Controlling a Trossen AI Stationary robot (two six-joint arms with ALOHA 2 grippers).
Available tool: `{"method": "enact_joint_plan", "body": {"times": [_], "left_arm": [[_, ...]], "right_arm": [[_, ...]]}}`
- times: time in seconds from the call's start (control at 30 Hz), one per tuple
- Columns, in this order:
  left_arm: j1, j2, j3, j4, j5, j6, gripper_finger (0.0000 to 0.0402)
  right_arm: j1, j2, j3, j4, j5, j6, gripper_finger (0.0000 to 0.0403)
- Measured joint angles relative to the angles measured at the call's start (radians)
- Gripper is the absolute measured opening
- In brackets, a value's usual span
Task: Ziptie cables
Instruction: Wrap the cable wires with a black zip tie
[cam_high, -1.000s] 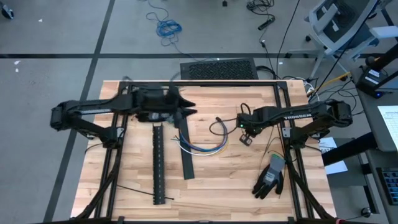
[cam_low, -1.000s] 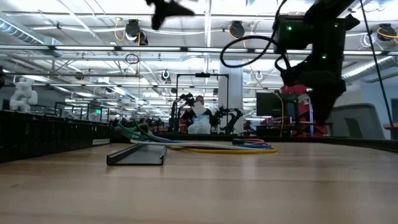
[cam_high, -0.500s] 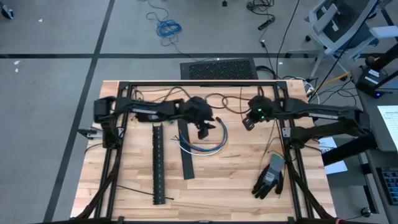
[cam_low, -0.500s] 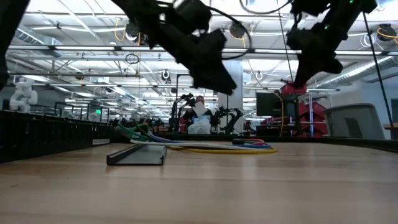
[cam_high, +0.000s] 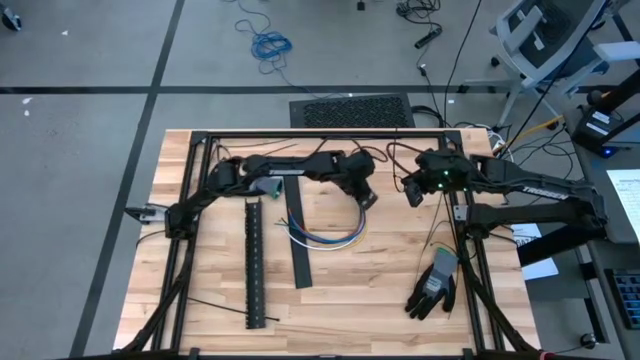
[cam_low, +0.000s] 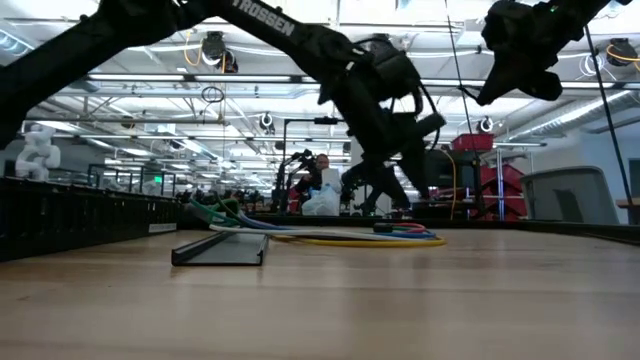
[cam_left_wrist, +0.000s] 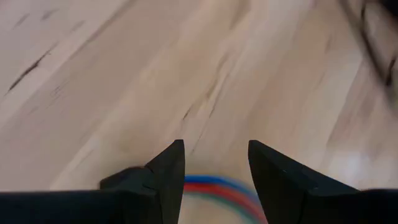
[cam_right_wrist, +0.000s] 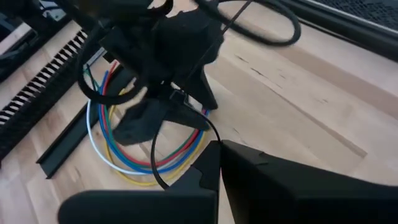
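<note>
Both arms have moved: your left gripper (cam_high: 366, 197), jaws parted and empty, now hovers above the cables (cam_high: 325, 232); the right gripper (cam_high: 412, 190), closed, has retreated beside them.

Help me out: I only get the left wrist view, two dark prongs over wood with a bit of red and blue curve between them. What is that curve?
Observer: It is part of the cables, a loop of blue, white, yellow and red wires lying flat on the table.
Visitor: Are the prongs holding it?
Observer: No. In the low view the left gripper hangs open above the loop, with nothing between its fingers.
Visitor: Is there a second arm?
Observer: Yes. From above, the right gripper is shut and sits close beside the left one, off the loop's right side.
</note>
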Motion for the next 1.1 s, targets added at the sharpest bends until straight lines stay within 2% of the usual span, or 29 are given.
{"method": "enact_joint_plan", "body": {"times": [0.17,0.37,0.43,0.63,0.73,0.9,1.1], "left_arm": [[-0.001,0.021,0.056,-0.083,-0.031,-0.283,0.0172],[0.006,0.014,0.058,-0.292,-0.009,-0.377,0.0172],[0.012,0.016,0.056,-0.311,0.013,-0.408,0.0172],[0.042,0.015,0.056,-0.212,0.004,-0.559,0.0171],[0.047,0.015,0.056,-0.083,-0.002,-0.628,0.0171],[0.044,0.032,0.059,0.164,-0.068,-0.666,0.0171],[0.040,0.105,0.054,0.112,-0.055,-0.741,0.0171]], "right_arm": [[0.000,-0.002,0.000,0.025,0.002,-0.021,0.0000],[0.000,-0.003,0.000,0.043,0.003,-0.063,0.0000],[0.000,-0.004,0.000,0.053,0.003,-0.076,0.0000],[0.000,-0.004,0.000,0.056,-0.005,-0.098,0.0000],[0.000,-0.004,0.000,0.057,-0.021,-0.112,0.0000],[0.000,-0.004,0.000,0.058,-0.022,-0.112,0.0000],[0.000,-0.004,0.000,0.089,-0.023,-0.110,0.0000]]}}
